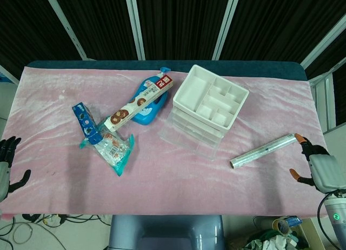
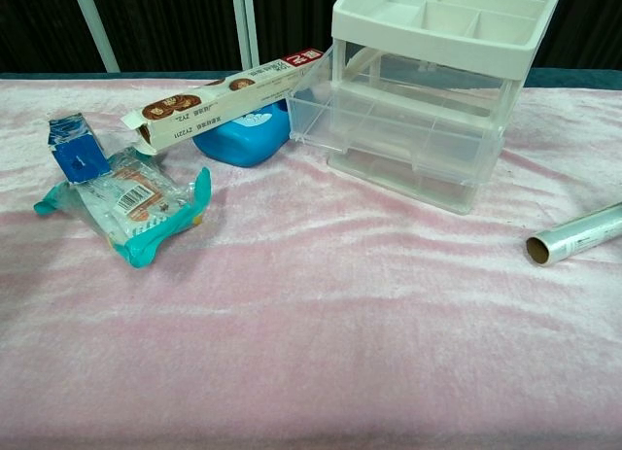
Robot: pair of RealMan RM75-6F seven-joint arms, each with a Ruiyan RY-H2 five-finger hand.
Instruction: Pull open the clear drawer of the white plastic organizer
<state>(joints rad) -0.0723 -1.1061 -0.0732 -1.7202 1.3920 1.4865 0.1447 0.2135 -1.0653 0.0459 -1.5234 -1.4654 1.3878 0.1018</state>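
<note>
The white plastic organizer stands at the table's middle right, with a compartment tray on top and clear drawers below. One clear drawer juts out toward the front left; in the chest view that drawer sticks out of the organizer. My right hand hovers at the table's right front edge, fingers apart, holding nothing, far from the organizer. My left hand hangs off the left front edge, fingers spread and empty. Neither hand shows in the chest view.
A foil roll lies front right of the organizer. Left of it sit a long snack box over a blue container, a small blue box and a teal snack packet. A pink cloth covers the table.
</note>
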